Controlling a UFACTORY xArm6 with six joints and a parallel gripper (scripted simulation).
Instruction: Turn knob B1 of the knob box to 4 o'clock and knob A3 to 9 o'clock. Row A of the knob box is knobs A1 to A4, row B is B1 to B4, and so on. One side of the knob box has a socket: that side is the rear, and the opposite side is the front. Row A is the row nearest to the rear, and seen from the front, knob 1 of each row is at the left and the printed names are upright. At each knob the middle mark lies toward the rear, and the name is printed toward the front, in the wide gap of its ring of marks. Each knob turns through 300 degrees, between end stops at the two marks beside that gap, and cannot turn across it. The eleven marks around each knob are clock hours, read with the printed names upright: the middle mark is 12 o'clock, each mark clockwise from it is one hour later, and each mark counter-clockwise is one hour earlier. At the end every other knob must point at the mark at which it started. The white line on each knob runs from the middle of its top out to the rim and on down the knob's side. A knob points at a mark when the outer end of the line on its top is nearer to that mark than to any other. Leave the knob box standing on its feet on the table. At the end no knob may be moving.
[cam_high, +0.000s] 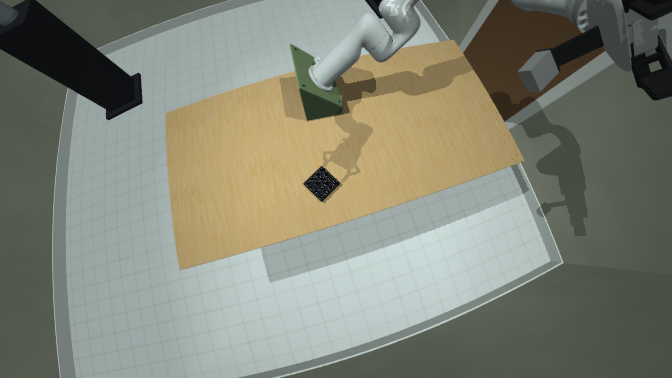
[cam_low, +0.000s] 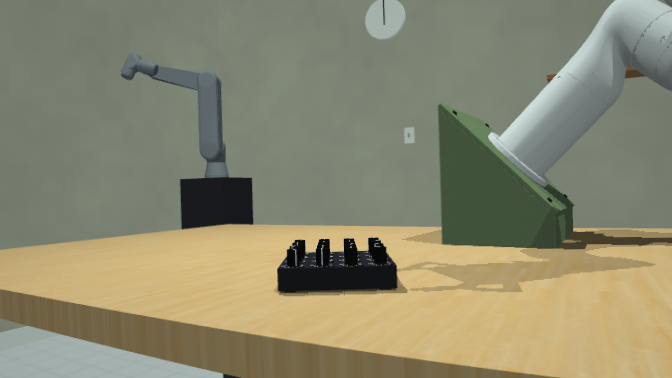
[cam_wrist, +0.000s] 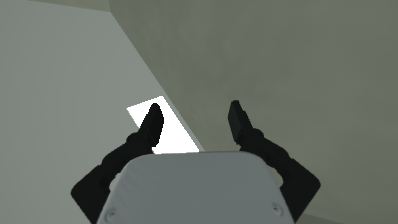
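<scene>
The black knob box (cam_high: 322, 184) (cam_low: 337, 272) stands on its feet near the middle of the wooden table (cam_high: 225, 175) (cam_low: 150, 280), turned diagonally to the table's edges. Several rows of black knobs with white lines rise from its top. Their marks and names are too small to read. My gripper (cam_wrist: 195, 110) is open and empty. It is raised high, far from the box, and faces the ceiling and a wall corner in the wrist view. The white arm (cam_high: 350, 45) (cam_low: 575, 100) rises from the back of the table. The box does not show in the wrist view.
The arm's green wedge base (cam_high: 315, 95) (cam_low: 480, 200) stands at the table's rear, behind the box. A grey second arm (cam_low: 210, 115) on a black pedestal (cam_low: 216, 202) stands beyond the table. The arm's shadow falls on the table next to the box.
</scene>
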